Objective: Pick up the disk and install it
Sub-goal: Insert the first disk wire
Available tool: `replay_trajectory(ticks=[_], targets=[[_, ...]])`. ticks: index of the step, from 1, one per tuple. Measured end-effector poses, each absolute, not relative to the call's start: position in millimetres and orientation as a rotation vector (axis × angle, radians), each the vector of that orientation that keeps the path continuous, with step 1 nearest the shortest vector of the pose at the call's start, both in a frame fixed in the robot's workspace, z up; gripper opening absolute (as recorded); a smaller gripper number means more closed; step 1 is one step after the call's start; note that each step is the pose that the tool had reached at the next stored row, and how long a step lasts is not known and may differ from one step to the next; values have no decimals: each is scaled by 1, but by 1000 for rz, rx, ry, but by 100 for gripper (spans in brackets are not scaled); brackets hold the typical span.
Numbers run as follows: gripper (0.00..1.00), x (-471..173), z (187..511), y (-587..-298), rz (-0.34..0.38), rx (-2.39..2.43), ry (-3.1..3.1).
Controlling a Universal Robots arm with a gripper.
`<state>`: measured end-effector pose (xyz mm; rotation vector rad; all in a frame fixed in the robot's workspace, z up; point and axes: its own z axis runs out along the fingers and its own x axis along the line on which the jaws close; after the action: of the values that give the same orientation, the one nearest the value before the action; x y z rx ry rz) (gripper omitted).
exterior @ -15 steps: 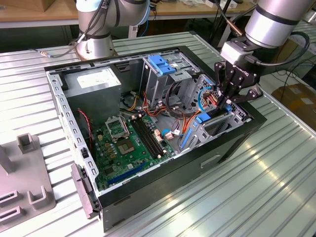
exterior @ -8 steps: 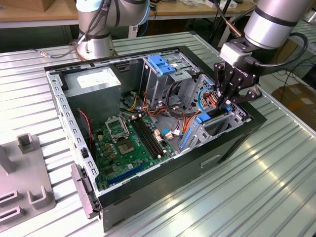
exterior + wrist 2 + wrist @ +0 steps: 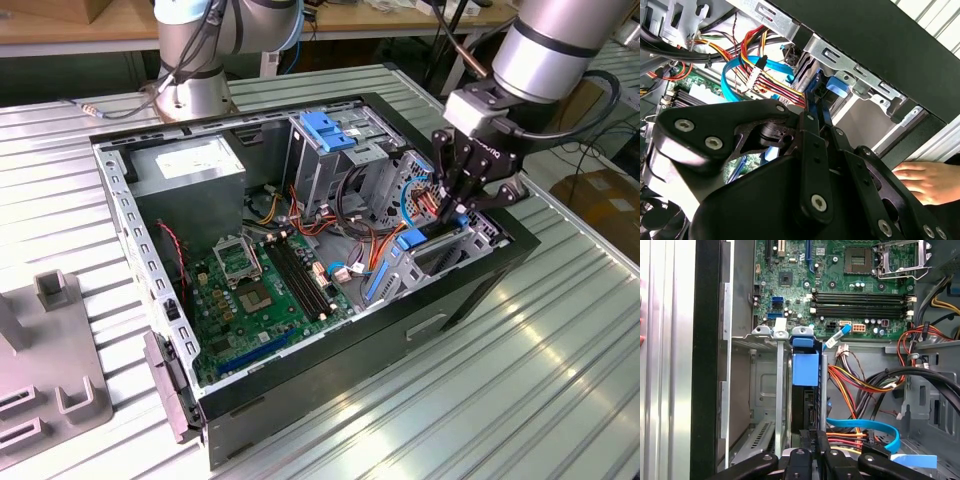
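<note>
The tool (image 3: 462,212) is clamped on the blue-framed disk (image 3: 805,371), holding it upright in the bay inside the open computer case (image 3: 470,290).

Pincer (image 3: 458,212) low over open computer case (image 3: 300,400), beside drive bay (image 3: 440,255)

Silver-grey arm (image 3: 550,45), black linkage claw (image 3: 462,205) (silver screws, black cable).

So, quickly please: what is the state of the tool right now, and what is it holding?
Tool: closed on the disk, which stands on edge in the drive bay of the computer case.
</note>
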<state>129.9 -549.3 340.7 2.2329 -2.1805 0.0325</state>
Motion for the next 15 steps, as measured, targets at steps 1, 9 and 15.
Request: replay_trajectory(ticks=[1, 9, 15], targets=[[16, 130, 340, -549, 33, 2233, -2180], [24, 130, 348, -549, 32, 2233, -2181], [16, 130, 352, -549, 32, 2233, -2181]])
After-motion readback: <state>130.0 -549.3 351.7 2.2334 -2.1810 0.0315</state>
